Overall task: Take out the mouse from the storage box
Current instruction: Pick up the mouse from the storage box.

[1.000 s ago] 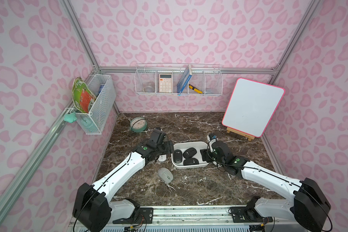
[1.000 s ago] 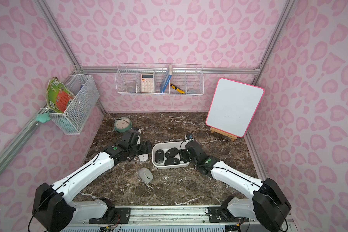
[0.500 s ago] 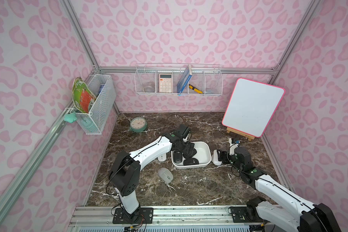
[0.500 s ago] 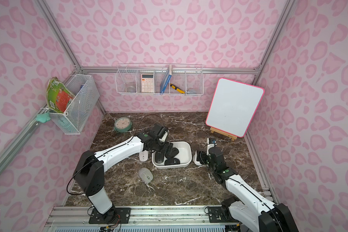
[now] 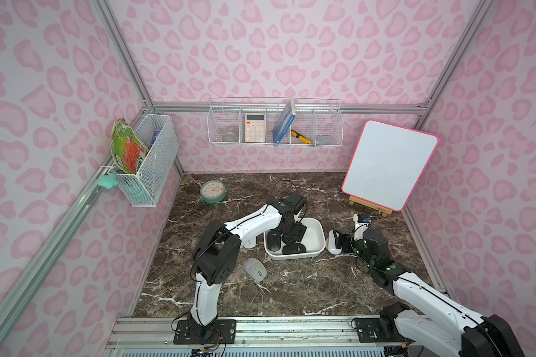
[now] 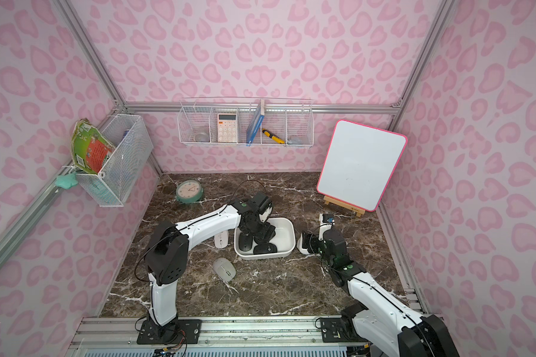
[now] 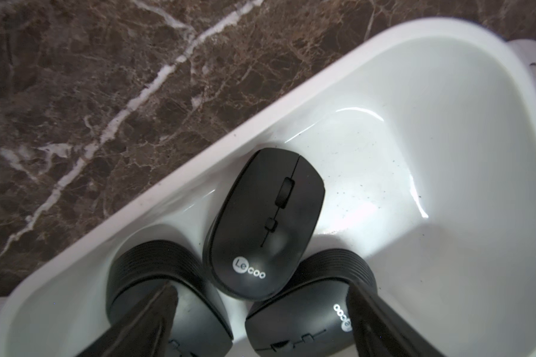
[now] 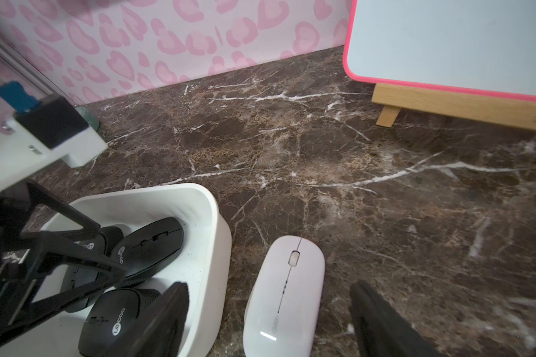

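Storage box [image 5: 318,236] sits upright mid-tabletop [image 5: 294,287], white and shallow. Three black mice [image 5: 274,242] lie inside it, crowded toward the end nearer your left arm.

Your left hand [image 5: 292,232] is low over the box, released, with its fingers [image 7: 143,321] spread wide. In the left wrist view each finger hangs over a different black mouse. The third, the Lecoo-marked black mouse [image 7: 265,222], lies just ahead of the tips with its nose against the box wall. Whether the fingers touch the mice beneath them, you cannot tell from here.

Your right hand [image 8: 270,289] is low at the far end of the box, also released. The white mouse [image 8: 285,293] lies flat on the tabletop, just beside the box's outer wall and between the spread fingers. One finger sits on the box side of it. The other stands clear, with marble showing between finger and mouse.

Also on the tabletop:
- A grey mouse [image 5: 254,269] lies near the box's front corner.
- A second white mouse [image 6: 221,239] lies partly under the left forearm, just beside the box.
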